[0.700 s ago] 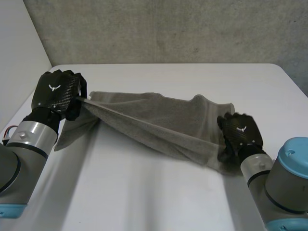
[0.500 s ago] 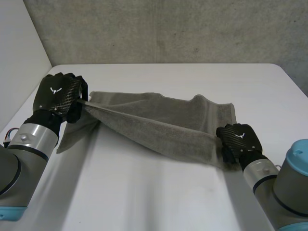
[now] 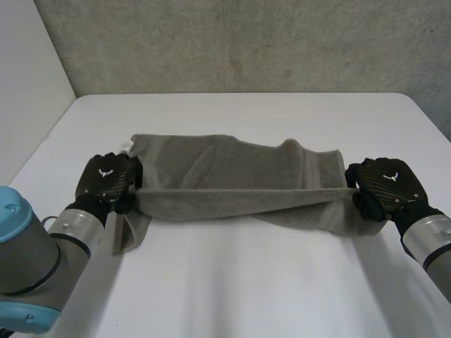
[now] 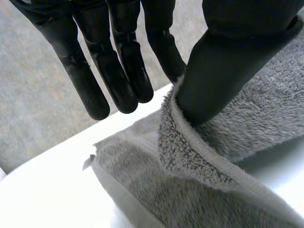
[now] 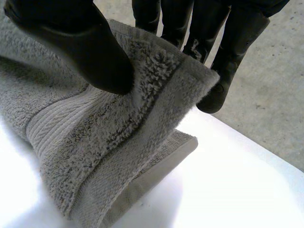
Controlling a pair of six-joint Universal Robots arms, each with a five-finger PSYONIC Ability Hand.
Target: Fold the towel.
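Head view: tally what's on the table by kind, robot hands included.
Grey towel: 1
Black hands: 2, left hand and right hand, each pinching one end of the towel
Total: 3

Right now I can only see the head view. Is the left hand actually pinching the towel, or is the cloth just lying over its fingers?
Observer: Pinching. In the left wrist view, the left hand has its thumb clamped down on the hem of the towel, while most of its fingers hang straight, clear of the cloth.
Operator: And the right hand?
Observer: The right wrist view shows the right hand with its thumb on top of a towel corner and its fingers behind it, so that corner is pinched too.
Operator: Anything under that corner?
Observer: Yes, a lower layer of towel lies on the table beneath the lifted corner.
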